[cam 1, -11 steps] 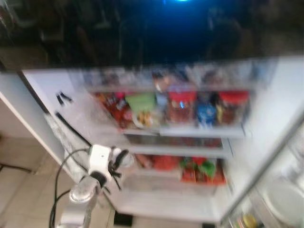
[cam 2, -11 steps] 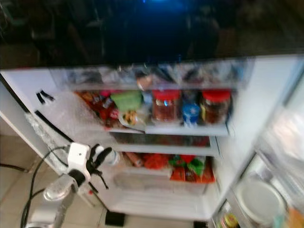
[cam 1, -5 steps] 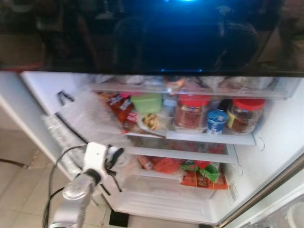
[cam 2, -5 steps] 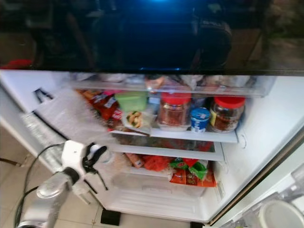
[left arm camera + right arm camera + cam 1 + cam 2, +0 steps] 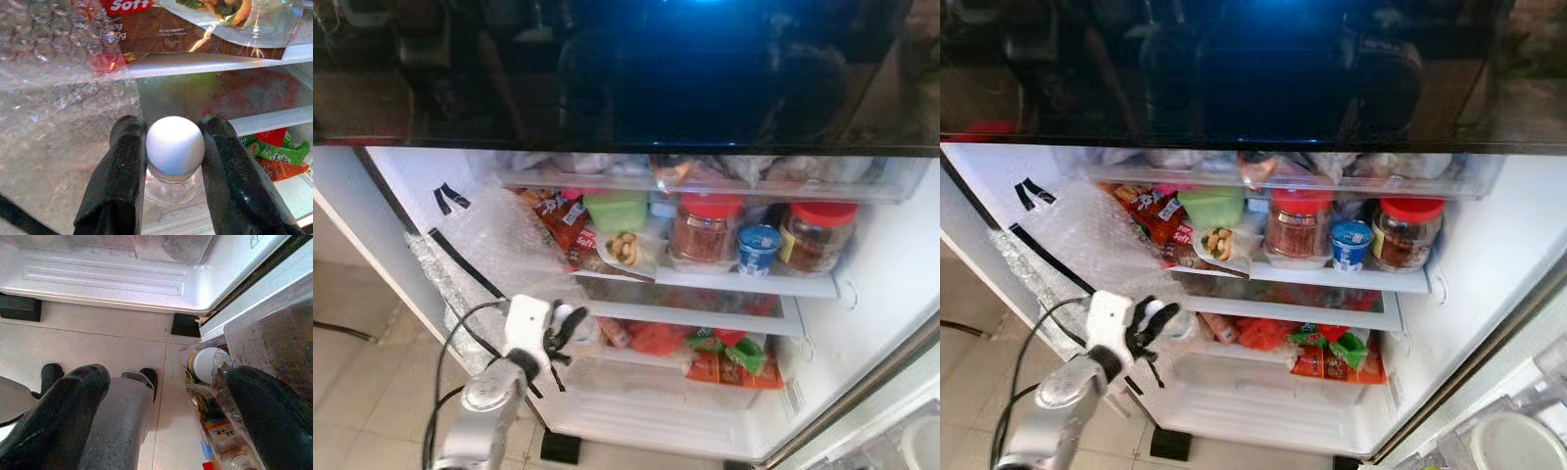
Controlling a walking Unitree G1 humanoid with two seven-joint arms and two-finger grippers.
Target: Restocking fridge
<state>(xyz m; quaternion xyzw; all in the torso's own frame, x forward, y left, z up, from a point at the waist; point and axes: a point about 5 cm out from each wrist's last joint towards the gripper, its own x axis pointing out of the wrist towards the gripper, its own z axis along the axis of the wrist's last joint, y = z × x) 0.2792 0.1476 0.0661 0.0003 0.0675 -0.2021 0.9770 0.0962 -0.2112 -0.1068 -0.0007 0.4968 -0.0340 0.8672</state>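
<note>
Lower left of the frame, a bottle (image 5: 175, 147) is being held before the fridge (image 5: 886, 284) shelves by the left gripper (image 5: 564, 328).

The fridge (image 5: 891, 264) walls are smooth glossy white plastic; bubble wrap (image 5: 494, 245) covers the left wall. The shelf (image 5: 1332, 277) is clear glass. Jars (image 5: 705, 230) are clear with glossy red lids. The bottle (image 5: 174, 161) is clear plastic with a smooth matt white cap. The floor (image 5: 98, 342) is matt tile.
</note>
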